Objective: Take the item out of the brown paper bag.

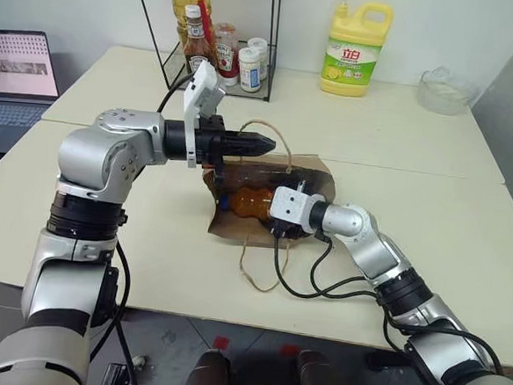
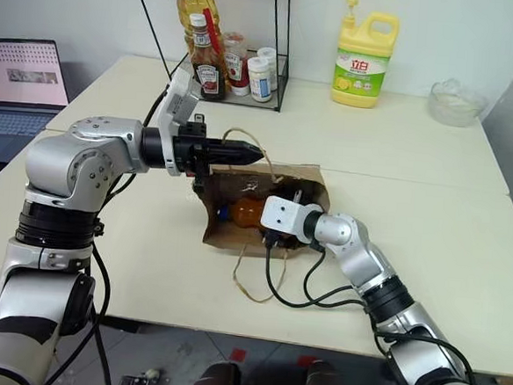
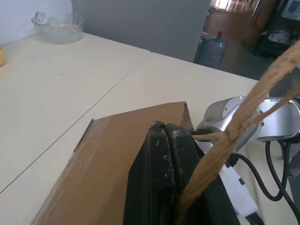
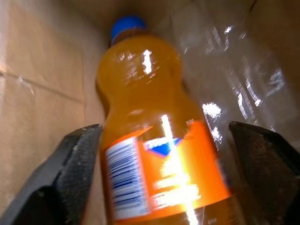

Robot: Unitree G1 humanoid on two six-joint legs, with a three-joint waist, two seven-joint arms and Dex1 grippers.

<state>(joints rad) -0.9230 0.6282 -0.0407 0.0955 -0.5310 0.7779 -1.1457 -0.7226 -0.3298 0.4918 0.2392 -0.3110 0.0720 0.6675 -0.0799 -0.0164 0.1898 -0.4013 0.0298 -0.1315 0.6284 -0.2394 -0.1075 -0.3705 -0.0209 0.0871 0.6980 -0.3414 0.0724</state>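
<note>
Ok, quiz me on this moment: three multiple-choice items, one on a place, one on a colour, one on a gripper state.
1. Where is the orange drink bottle?
A. on the wire rack
B. inside the brown paper bag
C. beside the laptop

2. What colour is the bottle's cap?
A. blue
B. red
C. yellow

3. How is the right gripper?
A. shut on the bag's handle
B. shut on nothing
C. open, one finger on each side of the bottle

Key: 1 B, the right wrist view shows brown paper around the bottle. 2 A, the cap is blue. 3 C, both fingers stand apart from the bottle.
</note>
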